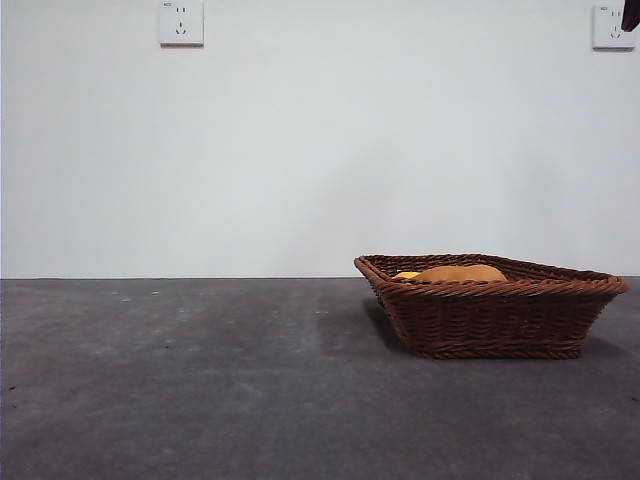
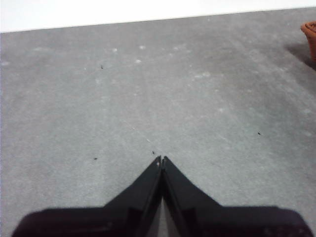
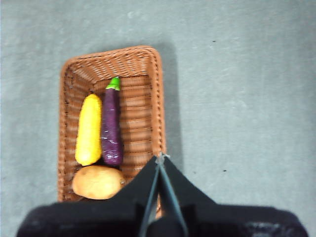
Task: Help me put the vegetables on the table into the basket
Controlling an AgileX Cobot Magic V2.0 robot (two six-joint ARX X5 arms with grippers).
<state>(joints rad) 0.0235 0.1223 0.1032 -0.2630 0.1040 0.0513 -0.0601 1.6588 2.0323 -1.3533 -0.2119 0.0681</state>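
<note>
The brown wicker basket (image 1: 490, 305) stands on the dark grey table (image 1: 200, 380) at the right. In the right wrist view the basket (image 3: 153, 98) holds an orange-brown potato (image 3: 98, 181), a long yellow vegetable (image 3: 89, 129) and a dark purple eggplant (image 3: 111, 126) with a green stem. In the front view only the potato's top (image 1: 460, 272) and a bit of the yellow vegetable show over the rim. My right gripper (image 3: 160, 157) is shut and empty, high above the basket's edge. My left gripper (image 2: 161, 159) is shut and empty above bare table; the basket's corner (image 2: 310, 37) shows at that view's edge.
A white wall with two power sockets (image 1: 181, 22) stands behind the table. A black arm tip (image 1: 631, 14) shows at the top right corner of the front view.
</note>
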